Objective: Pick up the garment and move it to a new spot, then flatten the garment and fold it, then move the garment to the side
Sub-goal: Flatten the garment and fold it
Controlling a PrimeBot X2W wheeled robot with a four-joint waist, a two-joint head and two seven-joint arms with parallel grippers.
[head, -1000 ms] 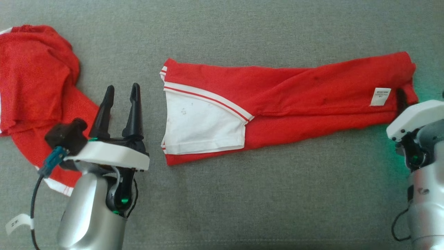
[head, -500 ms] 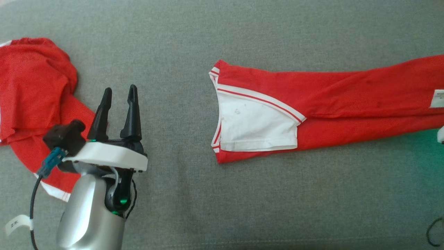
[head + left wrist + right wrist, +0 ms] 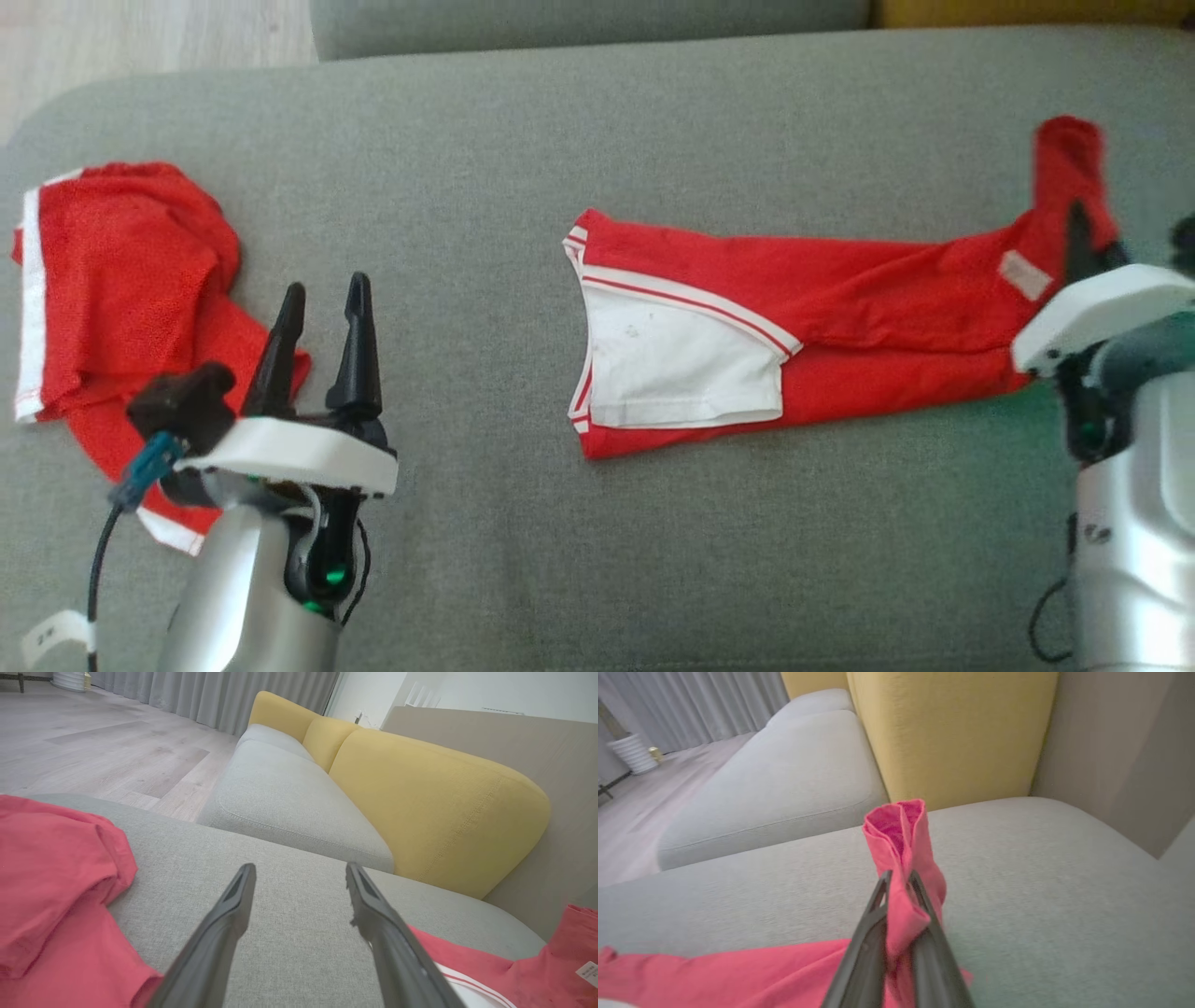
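1. The right gripper [image 3: 1078, 229] is clamped on one end of the garment [image 3: 794, 317]. In the right wrist view its fingers [image 3: 861, 952] stand close together with a red fold pinched between them, and a tuft of cloth stands up past the tips.
2. The pinched end is lifted off the seat [image 3: 560, 140]. The rest of the garment trails away from the right gripper toward the left arm and lies flat on the grey fabric.
3. A white label [image 3: 1022, 275] sits on the cloth just beside the right gripper's fingers.
4. The end farthest from the right gripper carries a white panel [image 3: 681, 364] edged with red-and-white trim.
5. The left gripper [image 3: 327, 285] has its jaws spread wide with nothing between them. It is over bare seat, and the tips do not touch the fabric.
6. A red heap [image 3: 121, 271] lies on the outer side of the left gripper, partly under its wrist in the head view.
7. The garment lies on the inner side of the left gripper, with its white end apart from the fingers.
8. Ahead of both grippers are a yellow backrest [image 3: 420, 788] and a second grey cushion [image 3: 289, 793]. Wood floor [image 3: 93, 742] lies beyond the left gripper's outer side.
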